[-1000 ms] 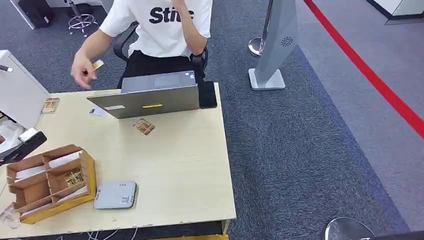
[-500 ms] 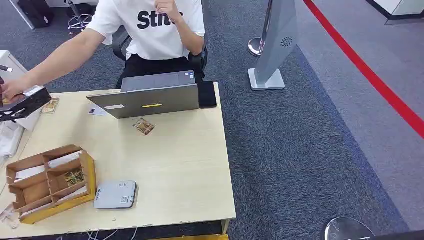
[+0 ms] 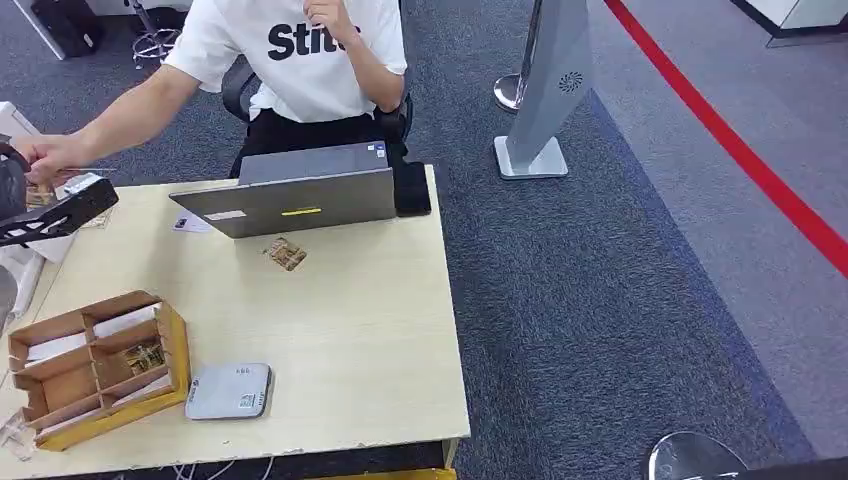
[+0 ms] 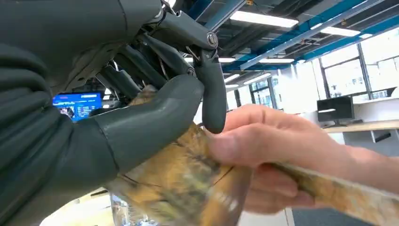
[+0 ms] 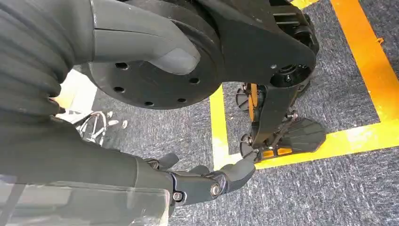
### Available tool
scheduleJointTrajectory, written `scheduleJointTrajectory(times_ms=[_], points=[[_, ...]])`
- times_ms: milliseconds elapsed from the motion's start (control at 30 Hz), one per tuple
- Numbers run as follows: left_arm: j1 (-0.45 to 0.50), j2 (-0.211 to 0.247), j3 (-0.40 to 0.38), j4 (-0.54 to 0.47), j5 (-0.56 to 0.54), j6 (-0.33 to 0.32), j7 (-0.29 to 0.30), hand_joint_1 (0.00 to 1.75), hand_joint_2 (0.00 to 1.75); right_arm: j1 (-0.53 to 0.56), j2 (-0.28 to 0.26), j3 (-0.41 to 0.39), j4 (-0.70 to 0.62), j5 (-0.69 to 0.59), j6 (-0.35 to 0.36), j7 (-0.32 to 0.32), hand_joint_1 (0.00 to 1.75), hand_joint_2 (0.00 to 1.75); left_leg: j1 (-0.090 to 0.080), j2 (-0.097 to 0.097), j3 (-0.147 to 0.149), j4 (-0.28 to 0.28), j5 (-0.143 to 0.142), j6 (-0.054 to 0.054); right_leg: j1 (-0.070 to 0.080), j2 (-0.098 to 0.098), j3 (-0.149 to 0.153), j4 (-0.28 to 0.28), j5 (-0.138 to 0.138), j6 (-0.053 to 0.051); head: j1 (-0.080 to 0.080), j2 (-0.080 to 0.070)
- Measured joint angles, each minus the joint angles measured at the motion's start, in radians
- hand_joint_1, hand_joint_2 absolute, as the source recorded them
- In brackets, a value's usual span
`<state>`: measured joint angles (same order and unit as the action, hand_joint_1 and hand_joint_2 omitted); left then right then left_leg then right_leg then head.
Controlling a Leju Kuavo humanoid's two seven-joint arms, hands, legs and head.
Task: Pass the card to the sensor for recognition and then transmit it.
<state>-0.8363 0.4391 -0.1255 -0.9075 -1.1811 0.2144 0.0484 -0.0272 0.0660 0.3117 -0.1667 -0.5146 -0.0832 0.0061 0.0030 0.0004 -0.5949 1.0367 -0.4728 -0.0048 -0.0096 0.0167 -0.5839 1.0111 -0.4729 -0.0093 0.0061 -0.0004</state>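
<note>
At the desk's far left corner, my left hand (image 4: pixel 155 117) pinches the card (image 4: pixel 183 183) while a person's hand (image 4: pixel 282 150) grips its other end. I'd wait for a firm pull, then loosen. My right hand (image 5: pixel 207 181) hangs empty, fingers loosely apart. The pale wooden desk (image 3: pixel 350 320) stands on grey carpet beside a red floor line (image 3: pixel 740 150).
</note>
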Motion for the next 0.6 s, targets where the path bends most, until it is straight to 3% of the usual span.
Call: scheduleJointTrajectory(times_ms=[400,433,467,600], points=[[-0.001,-0.002,-0.006,0.008,0.014,0.005,-0.003,1.75,1.75,0.000,0.000,0.000,0.000,0.000,0.002,0.008,0.00,1.75,0.000,0.002,0.000,0.000,-0.001,0.000,0.000,0.002,-0.001,0.000,0.000,0.000,0.000,0.000],[-0.001,-0.002,-0.006,0.008,0.019,0.007,-0.003,1.62,1.75,0.000,0.000,0.000,0.000,0.000,0.003,0.009,0.00,1.75,0.000,0.002,0.000,0.000,-0.001,0.000,0.000,0.002,-0.001,0.000,0.000,0.000,0.000,0.000],[-0.001,-0.002,-0.007,0.007,0.023,0.008,-0.003,0.00,1.75,0.000,0.000,0.000,0.000,0.000,0.004,0.009,0.00,1.75,0.000,0.002,0.000,0.000,-0.001,0.000,0.000,0.002,-0.001,0.000,0.000,0.000,0.000,0.000],[0.002,0.000,-0.007,0.007,0.046,0.038,-0.021,0.00,1.75,0.000,0.000,0.000,0.000,0.000,0.007,0.011,0.00,1.75,0.000,0.001,0.000,0.000,-0.001,0.000,0.000,0.002,-0.001,0.000,0.000,0.000,0.000,0.000]])
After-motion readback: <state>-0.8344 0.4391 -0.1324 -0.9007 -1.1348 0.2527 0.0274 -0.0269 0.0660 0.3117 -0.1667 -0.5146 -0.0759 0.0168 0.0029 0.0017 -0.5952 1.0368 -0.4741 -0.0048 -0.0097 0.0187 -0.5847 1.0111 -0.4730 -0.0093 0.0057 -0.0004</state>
